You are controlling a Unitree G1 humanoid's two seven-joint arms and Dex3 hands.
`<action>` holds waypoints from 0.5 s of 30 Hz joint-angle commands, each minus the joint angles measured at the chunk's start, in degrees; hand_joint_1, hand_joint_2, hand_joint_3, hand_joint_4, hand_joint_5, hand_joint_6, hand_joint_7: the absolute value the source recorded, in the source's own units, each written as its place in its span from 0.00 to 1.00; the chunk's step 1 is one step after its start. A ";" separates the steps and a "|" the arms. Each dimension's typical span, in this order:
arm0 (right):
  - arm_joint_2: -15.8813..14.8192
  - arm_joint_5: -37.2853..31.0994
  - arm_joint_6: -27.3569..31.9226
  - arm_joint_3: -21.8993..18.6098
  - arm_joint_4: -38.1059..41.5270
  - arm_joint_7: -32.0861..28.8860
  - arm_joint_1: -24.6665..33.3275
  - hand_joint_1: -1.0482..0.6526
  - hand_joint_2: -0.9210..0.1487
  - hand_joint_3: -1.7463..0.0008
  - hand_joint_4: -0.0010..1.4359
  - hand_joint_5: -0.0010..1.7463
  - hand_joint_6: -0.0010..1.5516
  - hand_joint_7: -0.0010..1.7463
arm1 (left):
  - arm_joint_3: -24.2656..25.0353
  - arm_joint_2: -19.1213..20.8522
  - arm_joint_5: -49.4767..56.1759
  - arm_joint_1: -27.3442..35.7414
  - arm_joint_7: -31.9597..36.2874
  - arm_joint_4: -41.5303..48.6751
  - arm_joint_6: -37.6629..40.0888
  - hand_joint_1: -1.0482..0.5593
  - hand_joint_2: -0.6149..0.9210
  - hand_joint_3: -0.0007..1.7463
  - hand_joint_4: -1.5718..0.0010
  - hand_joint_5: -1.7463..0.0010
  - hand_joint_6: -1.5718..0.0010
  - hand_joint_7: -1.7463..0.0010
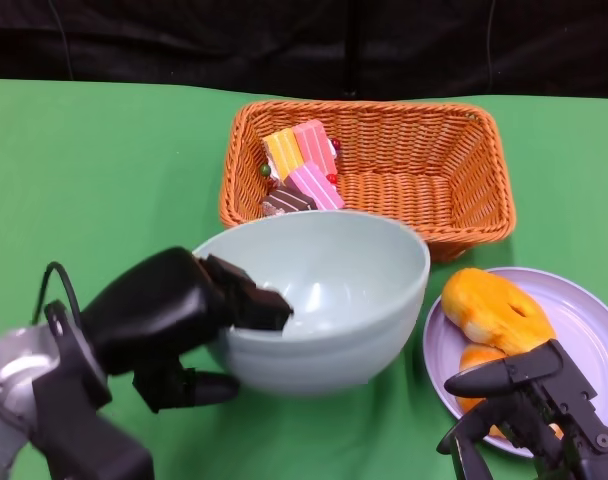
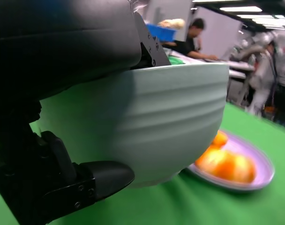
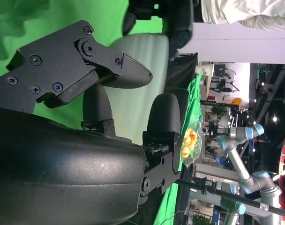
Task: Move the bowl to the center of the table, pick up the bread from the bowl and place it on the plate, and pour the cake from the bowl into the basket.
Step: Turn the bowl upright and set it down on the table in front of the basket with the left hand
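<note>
- Holding the bowl [image 1: 329,300] by its rim, the left hand [image 1: 174,320] has fingers over the edge on the inside and others pressed on the outer wall; the left wrist view shows the same grip on the pale wall.
- Bowl is held up just in front of the basket [image 1: 424,165], between the left hand and the plate [image 1: 584,320], and is tipped toward the basket.
- Bowl's inside, as far as the head view shows, is empty; the near part of its floor is hidden by the rim.
- Cake [image 1: 299,170] pieces, pink, yellow and brown, lie in the basket's left end, just behind the bowl's far rim.
- Bread [image 1: 494,310] lies on the plate, to the right of the bowl; a second orange piece shows partly behind the right hand.
- Right hand [image 1: 529,410] hovers over the plate's near edge with fingers apart and nothing in them.
- I judge that bread and cake are both already in their places, so the task is near its end.
- What matters for the next move: the bowl is at the left hand only, gripped on the left side of the rim, with the basket directly behind it.
- Right hand is near the bowl's right side but does not touch it.
- If the bowl must be set down, the left hand should lower it straight, because the plate's edge is just beside the bowl's base.
</note>
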 commanded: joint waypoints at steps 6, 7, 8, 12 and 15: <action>-0.34 -1.82 -1.11 0.88 -1.65 0.28 0.67 0.50 0.29 0.43 0.21 0.98 0.09 0.88 | -11.82 9.14 33.03 -0.98 39.73 -2.58 5.79 0.52 0.78 0.25 0.36 0.00 0.46 0.09; -0.34 -1.68 -1.03 0.87 -1.75 0.32 0.67 0.50 0.29 0.42 0.21 0.98 0.09 0.88 | -13.72 9.62 34.70 -1.08 42.47 -1.80 6.89 0.51 0.79 0.23 0.37 0.00 0.46 0.10; -0.35 -1.60 -0.95 0.86 -1.85 0.35 0.66 0.50 0.29 0.42 0.21 0.98 0.08 0.88 | -15.60 10.10 36.33 -1.23 45.09 -1.19 8.22 0.51 0.81 0.20 0.37 0.00 0.46 0.11; -0.30 -1.71 -0.90 0.96 -1.89 0.36 0.46 0.50 0.29 0.42 0.21 0.99 0.08 0.88 | -24.01 11.71 42.04 -1.93 51.92 1.88 15.97 0.48 0.88 0.09 0.39 0.00 0.43 0.21; -0.17 -2.04 -0.66 1.18 -1.98 0.25 0.47 0.50 0.30 0.41 0.22 0.99 0.08 0.89 | -26.73 12.25 38.03 -2.20 45.17 3.42 17.17 0.47 0.90 0.03 0.43 0.02 0.39 0.44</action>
